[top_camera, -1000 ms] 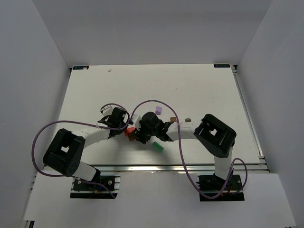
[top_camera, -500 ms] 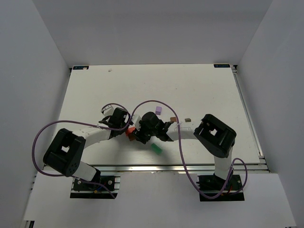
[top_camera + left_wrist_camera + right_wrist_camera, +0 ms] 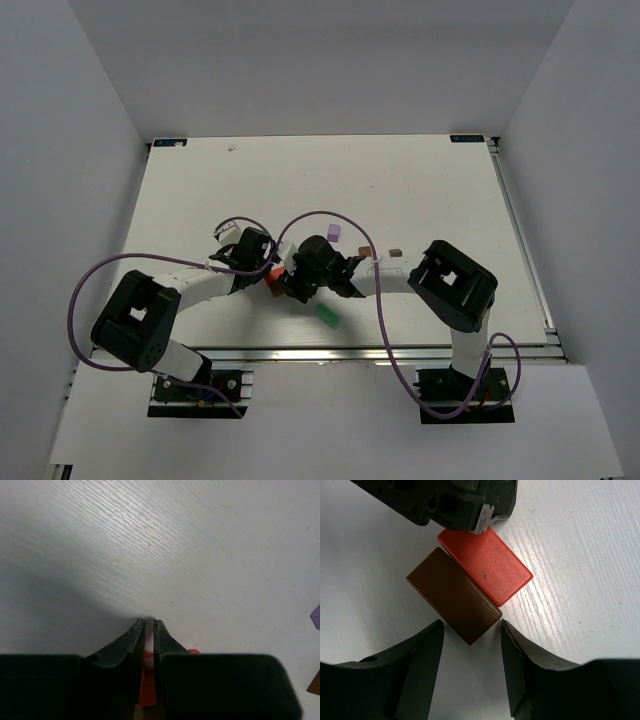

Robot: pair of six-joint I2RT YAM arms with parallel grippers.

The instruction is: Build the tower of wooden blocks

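A red-orange oblong block [image 3: 487, 562] and a brown oblong block [image 3: 452, 595] lie flat side by side, touching, on the white table. My right gripper [image 3: 472, 625] is open, with the brown block's near corner just between its fingertips. My left gripper [image 3: 148, 622] is shut, its tips low over the far end of the red-orange block [image 3: 148, 690]. In the top view both grippers meet at the red-orange block [image 3: 272, 276], the left [image 3: 265, 265] and the right [image 3: 292, 283]. The green block [image 3: 326, 314], lilac block [image 3: 334, 233], small brown block [image 3: 366, 251] and dark grey-brown block [image 3: 396, 254] lie apart.
The white table [image 3: 420, 190] ends in a metal rail at the near edge [image 3: 330, 352]. Grey walls stand on three sides. Purple cables loop over both arms near the blocks.
The right gripper has not moved; the green block has shifted a little down and left. The left gripper has barely moved.
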